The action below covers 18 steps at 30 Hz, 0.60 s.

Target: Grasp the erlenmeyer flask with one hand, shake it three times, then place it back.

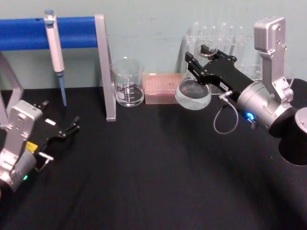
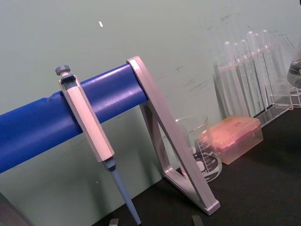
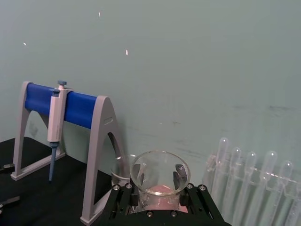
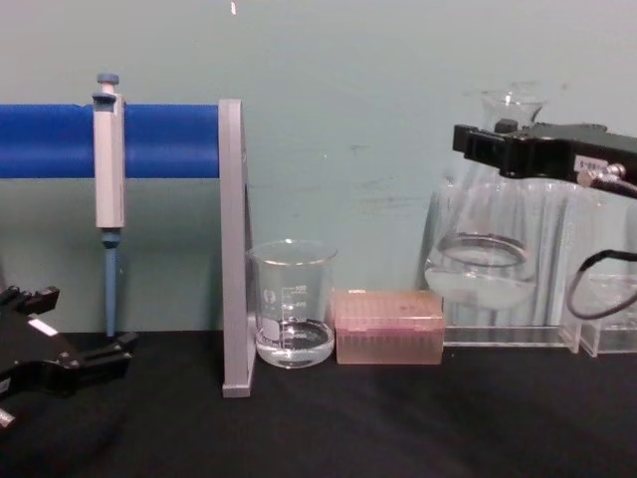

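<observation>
— Between the fingers of the right gripper (image 1: 200, 57): neck of the erlenmeyer flask (image 1: 193, 93), pinched firmly just under the flared rim.
— Why there, and not lower?
— Narrowest part, so easy to close around — and leaves the wide base hanging below the gripper, clear of the table (image 1: 144, 182), with liquid inside.
— Ready for shaking, then?
— Probably. Only to mind the test tubes (image 1: 225, 34) close behind the gripper, and the beaker (image 1: 128, 81) and pink box (image 1: 163, 88) off to its left side.
— And the left gripper (image 1: 61, 117)?
— Parked low, well apart from it, fingers spread, holding nothing.
</observation>
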Motion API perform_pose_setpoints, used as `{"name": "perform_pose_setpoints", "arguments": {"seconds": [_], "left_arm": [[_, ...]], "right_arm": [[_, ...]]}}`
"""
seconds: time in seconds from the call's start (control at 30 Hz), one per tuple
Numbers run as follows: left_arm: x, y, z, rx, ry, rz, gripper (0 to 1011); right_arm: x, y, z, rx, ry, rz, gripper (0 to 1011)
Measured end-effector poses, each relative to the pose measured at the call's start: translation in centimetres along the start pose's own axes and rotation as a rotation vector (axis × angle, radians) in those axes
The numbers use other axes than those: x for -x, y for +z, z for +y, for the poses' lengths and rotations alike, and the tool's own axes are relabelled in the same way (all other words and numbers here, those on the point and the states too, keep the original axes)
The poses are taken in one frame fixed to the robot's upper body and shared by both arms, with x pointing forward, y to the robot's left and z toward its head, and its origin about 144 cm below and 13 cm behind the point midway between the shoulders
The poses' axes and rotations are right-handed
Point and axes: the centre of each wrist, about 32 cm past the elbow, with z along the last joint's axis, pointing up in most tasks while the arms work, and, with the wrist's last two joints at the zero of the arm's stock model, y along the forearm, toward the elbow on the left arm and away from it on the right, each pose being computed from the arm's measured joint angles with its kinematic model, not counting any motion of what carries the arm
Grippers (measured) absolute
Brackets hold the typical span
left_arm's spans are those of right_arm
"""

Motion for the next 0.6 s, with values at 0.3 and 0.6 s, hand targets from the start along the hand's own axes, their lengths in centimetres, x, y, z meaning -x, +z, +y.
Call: {"name": "perform_pose_setpoints", "arguments": {"seconds": [0.3,0.6], "left_arm": [[0.00,0.00,0.00,0.000,0.000,0.000,1001],[0.00,0.00,0.00,0.000,0.000,0.000,1001]], "right_arm": [[-0.14,-0.03,-0.07,0.002,0.017,0.005,453],[-0.11,0.08,-0.03,-0.011,0.110,0.019,453]]}}
